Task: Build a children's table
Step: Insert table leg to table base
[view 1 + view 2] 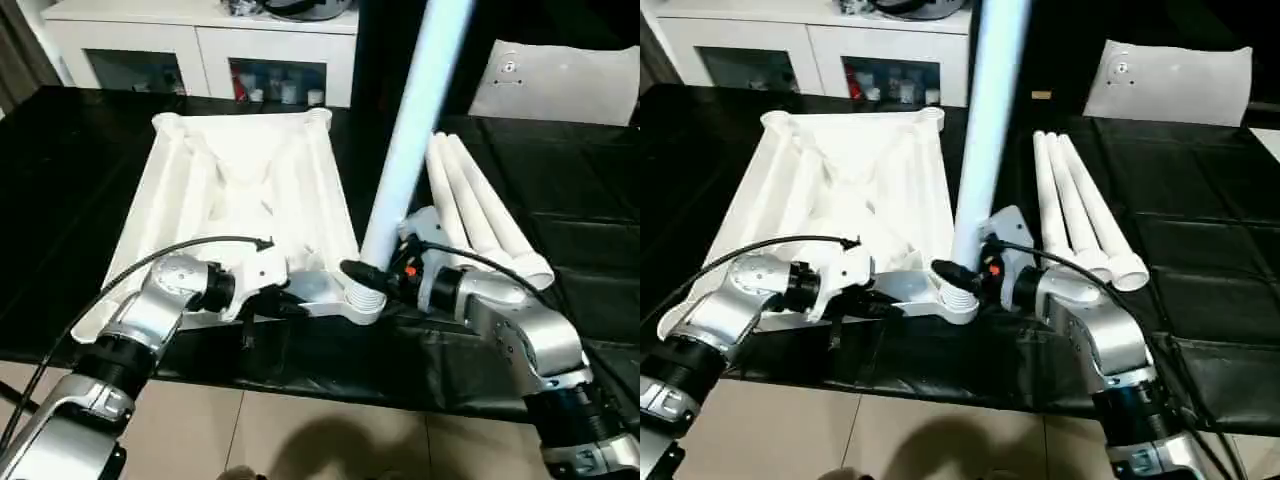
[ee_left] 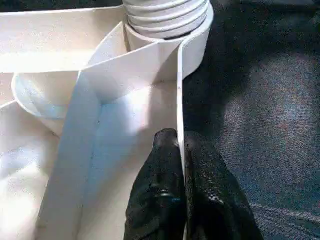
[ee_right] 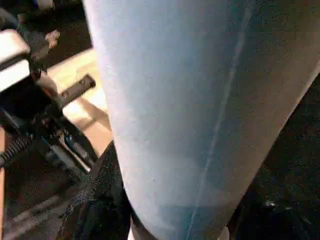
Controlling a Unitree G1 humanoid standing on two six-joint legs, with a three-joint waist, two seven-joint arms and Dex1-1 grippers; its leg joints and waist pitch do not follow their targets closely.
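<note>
The children's table top (image 1: 240, 180) lies upside down on the black cloth, ribbed underside up. One white leg (image 1: 405, 150) stands nearly upright, its threaded end in the near right corner socket (image 1: 365, 300). My right gripper (image 1: 375, 272) is shut around this leg just above the socket; the right wrist view has the leg (image 3: 200, 100) close up, with a black finger (image 3: 100, 190) beside it. My left gripper (image 2: 179, 137) is shut on the thin near rim (image 2: 179, 100) of the top, close to that socket. Three more legs (image 1: 480, 215) lie side by side to the right of the top.
A flat white panel (image 1: 555, 85) with a small round mark lies at the back right. White cabinets (image 1: 200, 50) stand behind the table. The black cloth's front edge (image 1: 330, 385) runs just below my forearms, with tan floor beyond it.
</note>
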